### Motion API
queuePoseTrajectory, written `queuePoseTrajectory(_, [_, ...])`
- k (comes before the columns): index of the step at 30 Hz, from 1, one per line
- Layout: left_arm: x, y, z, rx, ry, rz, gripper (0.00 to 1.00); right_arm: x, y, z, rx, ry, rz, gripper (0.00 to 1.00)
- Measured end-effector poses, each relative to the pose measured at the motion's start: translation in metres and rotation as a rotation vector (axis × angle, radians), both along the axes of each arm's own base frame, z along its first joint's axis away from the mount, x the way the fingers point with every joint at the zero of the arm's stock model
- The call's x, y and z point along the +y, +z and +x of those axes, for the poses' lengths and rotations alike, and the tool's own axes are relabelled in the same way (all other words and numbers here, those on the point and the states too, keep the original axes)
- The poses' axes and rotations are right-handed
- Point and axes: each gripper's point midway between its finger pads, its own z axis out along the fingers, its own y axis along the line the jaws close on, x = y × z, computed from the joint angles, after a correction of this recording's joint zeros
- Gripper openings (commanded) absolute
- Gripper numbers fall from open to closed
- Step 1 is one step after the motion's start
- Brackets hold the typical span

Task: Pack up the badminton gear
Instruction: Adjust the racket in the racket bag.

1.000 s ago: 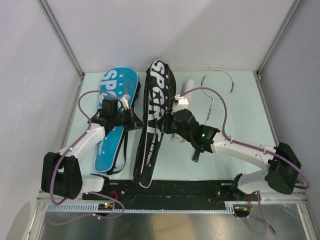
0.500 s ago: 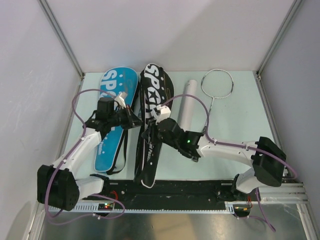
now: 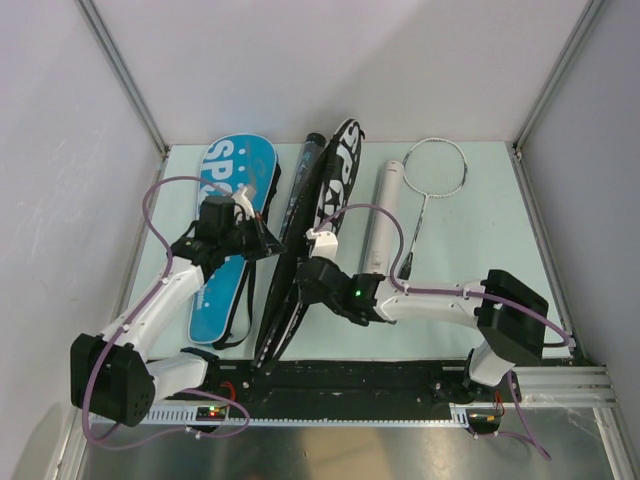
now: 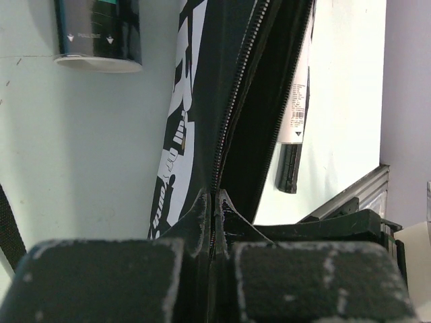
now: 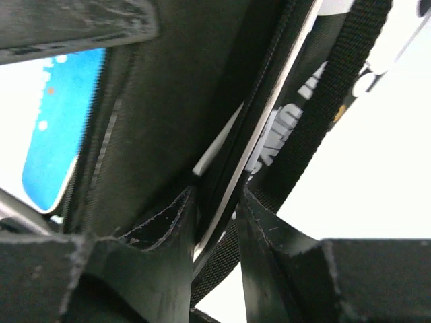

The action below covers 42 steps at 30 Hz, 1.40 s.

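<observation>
Black tube (image 3: 305, 165) mostly behind the tilted black cover (image 3: 340, 170).

The black cover (image 3: 330, 185) is probably matt woven cloth.

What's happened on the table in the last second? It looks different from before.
The black cover has been tipped from being held face up onto its edge, pinched by the left claw and the right claw. The right arm swung left, uncovering the white tube. The blue cover and the silver racket stayed put.
</observation>
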Motion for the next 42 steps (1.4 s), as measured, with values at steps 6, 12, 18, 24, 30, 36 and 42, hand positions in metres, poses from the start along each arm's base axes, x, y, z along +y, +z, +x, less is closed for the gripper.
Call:
queuePoseTrajectory(6, [0.001, 0.000, 0.000, 0.001, 0.005, 0.004, 0.00, -0.022, -0.007, 0.002, -0.001, -0.076, -0.074, 0.44])
queuePoseTrajectory(12, [0.001, -0.001, 0.000, 0.001, 0.006, 0.004, 0.00, -0.028, 0.019, -0.006, -0.035, -0.085, -0.046, 0.43])
queuePoseTrajectory(18, [0.001, 0.000, 0.000, 0.002, 0.006, 0.004, 0.00, -0.014, 0.055, -0.017, -0.071, -0.029, 0.061, 0.42])
queuePoseTrajectory(24, [0.001, 0.000, 0.000, 0.003, 0.007, 0.002, 0.00, 0.017, 0.044, -0.027, -0.032, 0.069, 0.116, 0.39])
queuePoseTrajectory(30, [0.001, 0.000, 0.000, 0.008, 0.011, -0.001, 0.00, 0.042, 0.016, -0.031, -0.001, 0.141, 0.120, 0.36])
queuePoseTrajectory(36, [0.001, 0.002, -0.001, 0.001, 0.012, -0.004, 0.00, 0.034, 0.001, -0.025, 0.020, 0.074, 0.081, 0.33])
queuePoseTrajectory(42, [0.002, 0.001, -0.002, 0.005, 0.018, 0.003, 0.00, 0.032, -0.018, -0.025, 0.064, -0.021, 0.076, 0.32])
